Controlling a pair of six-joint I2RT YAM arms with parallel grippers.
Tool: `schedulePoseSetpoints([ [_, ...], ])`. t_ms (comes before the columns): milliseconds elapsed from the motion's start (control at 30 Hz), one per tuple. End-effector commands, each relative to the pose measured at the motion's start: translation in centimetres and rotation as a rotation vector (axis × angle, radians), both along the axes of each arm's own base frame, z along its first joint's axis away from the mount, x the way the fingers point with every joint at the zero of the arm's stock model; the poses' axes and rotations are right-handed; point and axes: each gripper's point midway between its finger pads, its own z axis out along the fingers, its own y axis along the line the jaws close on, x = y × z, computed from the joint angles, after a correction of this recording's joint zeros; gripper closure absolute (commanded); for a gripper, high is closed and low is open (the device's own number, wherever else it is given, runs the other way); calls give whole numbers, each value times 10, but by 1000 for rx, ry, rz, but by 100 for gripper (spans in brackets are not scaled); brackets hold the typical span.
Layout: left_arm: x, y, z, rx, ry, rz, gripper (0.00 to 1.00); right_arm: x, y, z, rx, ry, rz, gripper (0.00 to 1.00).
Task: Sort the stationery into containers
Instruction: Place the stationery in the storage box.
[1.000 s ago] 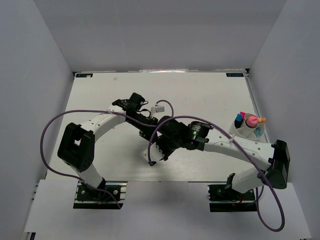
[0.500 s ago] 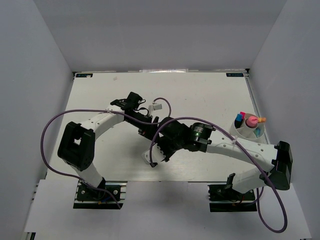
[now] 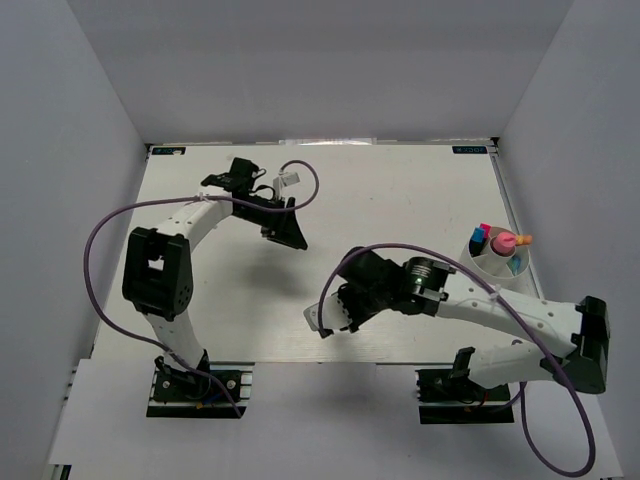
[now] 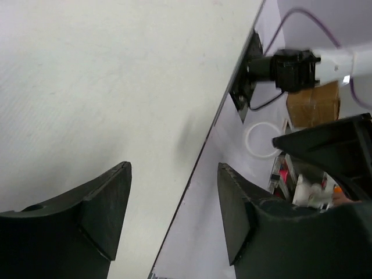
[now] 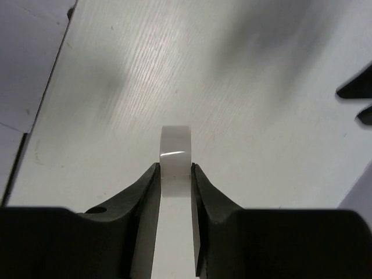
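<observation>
A small white ring (image 5: 175, 152) stands on edge between the fingertips of my right gripper (image 5: 175, 168), which is shut on it well above the table. From above, that gripper (image 3: 325, 322) hangs near the table's front edge, about midway across. My left gripper (image 3: 287, 232) is just left of the middle of the table. In its wrist view it (image 4: 174, 215) is open, with nothing between its fingers. The white round container (image 3: 495, 262) sits at the right edge. It holds several markers, among them a pink one (image 3: 503, 241) and a blue one (image 3: 518, 264).
Grey walls close in the white table (image 3: 400, 190) on three sides. Purple cables (image 3: 100, 250) loop off both arms. The right arm's long white link (image 3: 500, 310) runs just in front of the container.
Both grippers were together at mid-table. The left one has opened and swung back. The right one has drawn toward the front edge with the white ring.
</observation>
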Motion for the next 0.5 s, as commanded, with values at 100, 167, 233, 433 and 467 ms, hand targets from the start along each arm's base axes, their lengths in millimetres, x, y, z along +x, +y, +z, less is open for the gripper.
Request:
schedulePoseSetpoints([
  [100, 6, 23, 0, 1, -28, 81, 24, 14, -57, 3, -19, 46, -378, 94],
  [167, 5, 23, -3, 1, -20, 79, 23, 21, -79, 1, -44, 85, -502, 95],
  [233, 7, 21, -6, -8, -8, 72, 23, 29, -92, 2, -62, 128, -587, 97],
  [433, 24, 11, -5, -28, 19, 41, 20, 103, -108, 22, -38, 258, -834, 100],
  [467, 24, 11, -4, -32, 27, 39, 18, 108, -104, 25, -34, 311, -839, 100],
])
